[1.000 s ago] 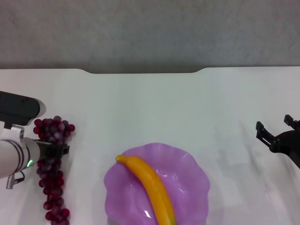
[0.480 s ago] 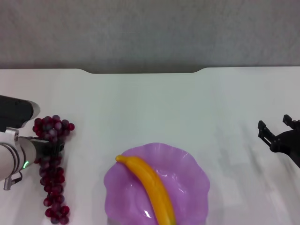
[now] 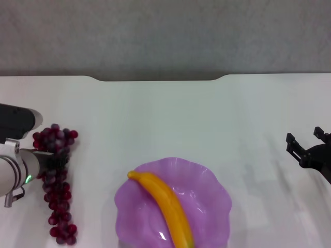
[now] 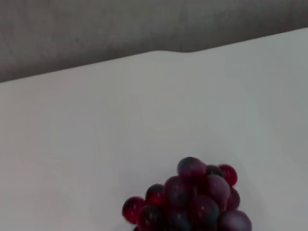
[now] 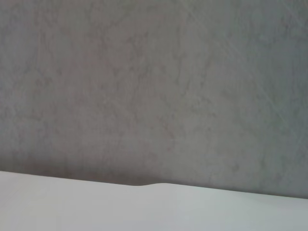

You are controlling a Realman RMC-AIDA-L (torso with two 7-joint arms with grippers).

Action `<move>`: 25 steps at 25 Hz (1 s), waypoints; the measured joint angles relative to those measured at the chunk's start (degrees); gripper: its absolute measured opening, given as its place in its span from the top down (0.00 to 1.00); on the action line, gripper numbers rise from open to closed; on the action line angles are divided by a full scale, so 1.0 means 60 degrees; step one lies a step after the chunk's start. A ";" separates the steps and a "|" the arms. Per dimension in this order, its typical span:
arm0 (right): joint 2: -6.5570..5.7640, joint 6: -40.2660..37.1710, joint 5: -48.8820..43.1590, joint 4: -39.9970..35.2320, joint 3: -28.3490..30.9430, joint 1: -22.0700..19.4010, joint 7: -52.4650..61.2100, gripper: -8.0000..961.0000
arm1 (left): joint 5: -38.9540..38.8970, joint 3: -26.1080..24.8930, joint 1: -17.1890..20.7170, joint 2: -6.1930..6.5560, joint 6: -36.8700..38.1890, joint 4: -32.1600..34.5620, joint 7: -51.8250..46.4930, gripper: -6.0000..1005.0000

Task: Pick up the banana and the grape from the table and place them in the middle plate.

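Listing from the robot's left to its right.

Item 1, left gripper (image 3: 54,161): at the table's left edge, level with the upper part of the grape (image 3: 56,182). Its dark fingers are buried in the bunch; whether they are clamped or merely set around it cannot be told. Judged purpose: a hold near the wide end, so the bunch can hang below once lifted.

Item 2, grape: long dark red bunch lying on the table (image 3: 165,119), well left of the middle plate (image 3: 217,192), tail trailing toward the near edge. The left wrist view shows only its rounded top against white tabletop. Not yet in the plate.

Item 3, middle plate: translucent purple, scalloped rim, at centre near edge. Contents: one banana (image 3: 164,206), laid diagonally, its dark tip at the left rim, the other end running toward the near side. Bare purple floor shows on either side of the fruit; judged room enough for the bunch alongside.

Item 4, right gripper (image 3: 306,144): at the far right edge, well apart from the plate, fingers spread, carrying nothing. Judged parked, banana step done.
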 joint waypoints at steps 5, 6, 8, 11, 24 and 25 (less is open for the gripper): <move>0.0000 0.0000 0.0004 0.0000 -0.0046 0.0026 -0.0020 0.20 | -0.0006 -0.0020 0.0057 0.0009 0.0108 0.0305 -0.0032 0.57; 0.0000 0.0000 0.0004 0.0000 -0.0052 0.0030 -0.0030 0.20 | -0.0006 -0.0023 0.0138 0.0013 0.0223 0.0429 -0.0033 0.58; 0.0000 0.0000 0.0004 0.0000 -0.0039 0.0028 -0.0035 0.20 | -0.0011 -0.0024 0.0195 0.0014 0.0311 0.0454 -0.0035 0.60; 0.0000 0.0000 0.0005 0.0000 -0.0001 0.0018 -0.0038 0.20 | -0.0020 -0.0024 0.0240 0.0009 0.0360 0.0497 -0.0037 0.62; 0.0000 0.0000 -0.0005 0.0001 -0.0032 0.0061 -0.0043 0.20 | -0.0020 -0.0019 0.0487 0.0019 0.0511 0.0843 -0.0046 0.70; 0.0000 0.0000 -0.0004 0.0000 -0.0033 0.0067 -0.0042 0.20 | -0.0019 -0.0011 0.0563 0.0019 0.0532 0.0953 -0.0046 0.71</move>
